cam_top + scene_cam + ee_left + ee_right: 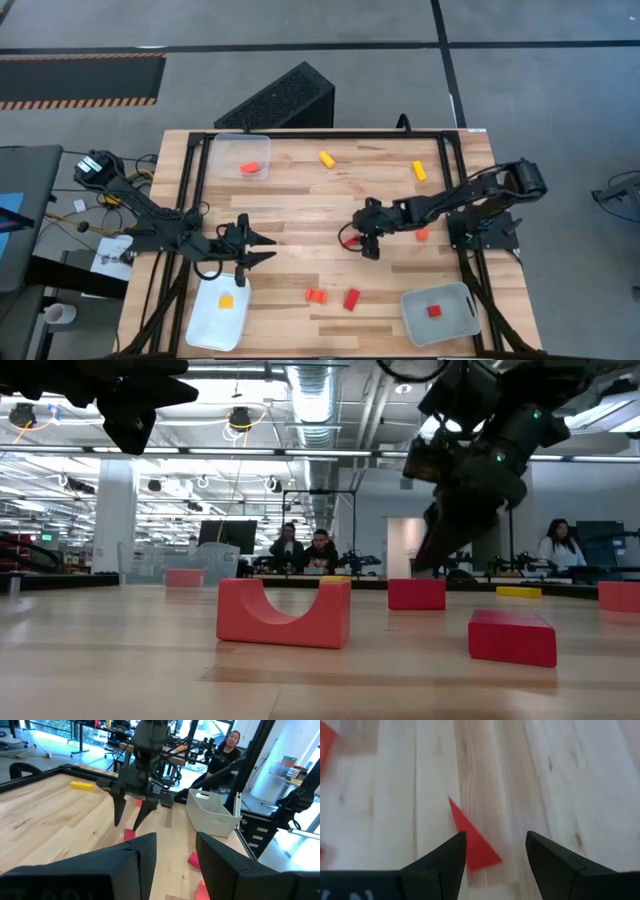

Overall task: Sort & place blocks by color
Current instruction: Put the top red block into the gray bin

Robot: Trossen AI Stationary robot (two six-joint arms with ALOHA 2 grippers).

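- The right pincer [350, 238] hangs over the middle of the tabletop [330, 195], jaws parted and holding nothing. In its wrist view a red wedge [472, 842] lies flat on the wood between and just ahead of the two dark fingers [445, 862], its near corner hidden behind one of them.
- From above that wedge is mostly covered by the pincer, so only a sliver of red shows.
- The left pincer [262, 246] waits at the left side, above the white tray [205, 325], fingers partly closed and empty.
- The white tray holds a yellow block [227, 300]. The clear tray [222, 150] at the far left corner holds a red-orange block [250, 169], its shape hard to make out.
- The grey tray [452, 325], near right, holds a red cube [434, 311].
- Loose on the pale planked wood: two yellow bars [327, 158] [418, 170] far side, an orange block [316, 295] and a red block [352, 299] near side, and a small red piece [422, 235] partly under the right arm.
- The low view shows a red arch block [284, 612] with a smooth half-round cut-out.
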